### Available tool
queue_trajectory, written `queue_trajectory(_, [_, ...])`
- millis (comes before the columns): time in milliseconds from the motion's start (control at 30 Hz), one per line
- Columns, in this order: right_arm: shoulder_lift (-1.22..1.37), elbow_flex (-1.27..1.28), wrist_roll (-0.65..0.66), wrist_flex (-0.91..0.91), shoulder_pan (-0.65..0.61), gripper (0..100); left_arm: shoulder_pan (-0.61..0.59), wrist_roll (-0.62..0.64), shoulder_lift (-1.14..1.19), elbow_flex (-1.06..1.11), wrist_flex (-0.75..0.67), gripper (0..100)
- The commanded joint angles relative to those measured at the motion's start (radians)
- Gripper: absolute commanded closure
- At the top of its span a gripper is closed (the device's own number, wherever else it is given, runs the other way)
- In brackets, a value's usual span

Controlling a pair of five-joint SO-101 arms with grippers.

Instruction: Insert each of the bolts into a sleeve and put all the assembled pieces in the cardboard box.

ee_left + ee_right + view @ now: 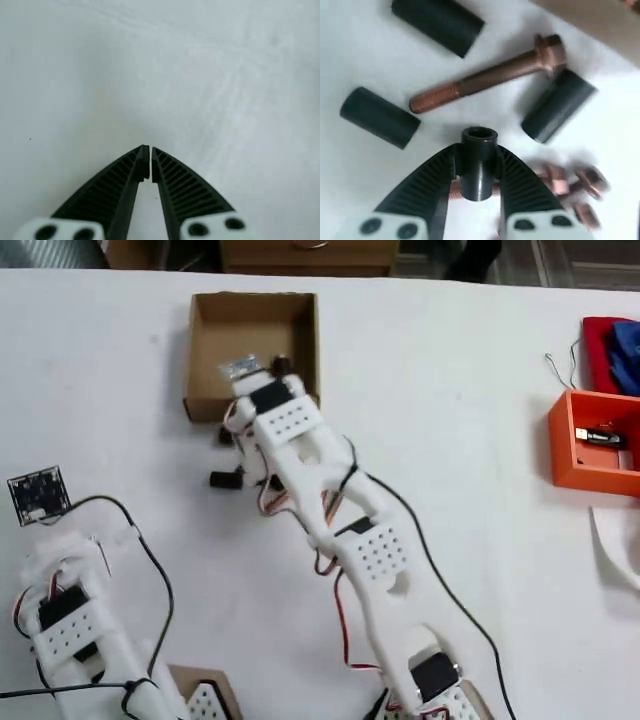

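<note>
My right pincer pinches a sleeve, seemingly upright. The bolt lies just beyond, its long axis crosswise; my left pincer is pressed together.

Clamped black sleeve, copper bolt nearby

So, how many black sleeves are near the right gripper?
4: one sleeve in the right gripper, three lying on the table around a long bolt. Others may be hidden.
</note>
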Motion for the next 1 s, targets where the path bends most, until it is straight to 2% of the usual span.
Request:
queue_trajectory(0, [-0.208, -0.127, 0.003, 0.096, 0.062, 97.5, 0.012, -0.057, -0.006, -0.025, -0.014, 96])
queue_trajectory(100, [-0.344, -0.161, 0.003, 0.140, 0.110, 97.6, 0.012, -0.063, -0.003, -0.044, 0.012, 96])
queue_trajectory(200, [-0.516, -0.161, 0.005, 0.140, 0.162, 97.6, 0.058, -0.063, -0.002, -0.131, 0.166, 96])
queue_trajectory(367, [-0.837, -0.160, 0.081, 0.140, 0.239, 97.6, 0.282, -0.098, 0.091, -0.328, 0.374, 89])
queue_trajectory(467, [-0.998, -0.061, 0.080, 0.140, 0.282, 97.6, 0.463, -0.219, 0.279, -0.475, 0.473, 87])
queue_trajectory(567, [-1.116, 0.157, 0.078, 0.133, 0.314, 97.6, 0.582, -0.364, 0.480, -0.633, 0.557, 87])
queue_trajectory(633, [-1.178, 0.290, 0.080, 0.088, 0.344, 97.6, 0.649, -0.351, 0.597, -0.751, 0.609, 87])
queue_trajectory(767, [-1.316, 0.451, 0.087, -0.021, 0.483, 97.6, 0.778, -0.255, 0.792, -1.010, 0.738, 87])
queue_trajectory(967, [-1.593, 0.624, 0.087, -0.065, 0.677, 97.6, 0.896, -0.138, 1.026, -1.336, 0.858, 87])
